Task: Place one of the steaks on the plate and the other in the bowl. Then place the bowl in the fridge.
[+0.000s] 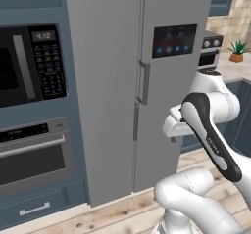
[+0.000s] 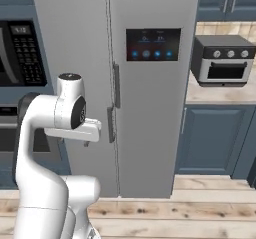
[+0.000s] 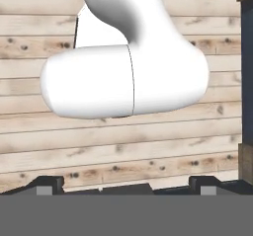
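The fridge [image 1: 112, 81] [image 2: 150, 113] stands right in front of me, tall and grey, both doors shut, with a dark touchscreen panel [image 1: 174, 40] [image 2: 152, 44] on its right door. My arm is folded in front of it, and the hand hangs at about mid-door height, pointing down. In the hand view my gripper [image 3: 127, 186] is open over the wooden floor [image 3: 123, 146], with nothing between its fingertips [image 3: 49, 184]. The steaks, the plate and the bowl are out of view.
A black microwave [image 1: 29, 64] and built-in oven [image 1: 34, 154] sit in the blue cabinet left of the fridge. To the right, a counter carries a toaster oven [image 2: 222, 60] and a potted plant [image 1: 238, 52], above blue cabinets [image 2: 210, 138].
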### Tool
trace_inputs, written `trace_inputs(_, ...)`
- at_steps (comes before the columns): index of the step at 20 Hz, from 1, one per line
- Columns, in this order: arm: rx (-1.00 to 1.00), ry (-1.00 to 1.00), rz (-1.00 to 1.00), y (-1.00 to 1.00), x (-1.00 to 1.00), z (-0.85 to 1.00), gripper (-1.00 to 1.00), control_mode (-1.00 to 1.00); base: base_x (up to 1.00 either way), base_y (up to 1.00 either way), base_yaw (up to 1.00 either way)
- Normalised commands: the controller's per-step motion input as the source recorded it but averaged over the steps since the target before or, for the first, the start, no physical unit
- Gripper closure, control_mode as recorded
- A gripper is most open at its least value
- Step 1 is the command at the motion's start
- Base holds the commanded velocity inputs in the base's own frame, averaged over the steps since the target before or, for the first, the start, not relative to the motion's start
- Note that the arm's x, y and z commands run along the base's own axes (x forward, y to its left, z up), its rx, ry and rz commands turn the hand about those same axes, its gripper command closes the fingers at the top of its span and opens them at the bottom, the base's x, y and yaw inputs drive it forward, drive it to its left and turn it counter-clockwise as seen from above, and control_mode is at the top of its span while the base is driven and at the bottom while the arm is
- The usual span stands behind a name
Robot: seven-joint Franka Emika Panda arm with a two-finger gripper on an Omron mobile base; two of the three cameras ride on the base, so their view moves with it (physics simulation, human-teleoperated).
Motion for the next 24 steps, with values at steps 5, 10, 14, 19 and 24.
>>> trace_inputs(5, 0.00, 0.00, 0.00, 0.00, 0.00, 0.00, -1.00, 1.00, 0.35, 0.00, 0.00)
trace_inputs(10, 0.00, 0.00, 0.00, 0.00, 0.00, 0.00, -1.00, 1.00, 0.45, 0.00, 0.00)
trace_inputs(14, 0.00, 0.00, 0.00, 0.00, 0.00, 0.00, -1.00, 1.00, 0.46, 0.00, 0.00)
trace_inputs(19, 0.00, 0.00, 0.00, 0.00, 0.00, 0.00, -1.00, 1.00, 0.45, 0.00, 0.00)
trace_inputs(24, 0.00, 0.00, 0.00, 0.00, 0.00, 0.00, -1.00, 1.00, 0.21, 0.00, 0.00)
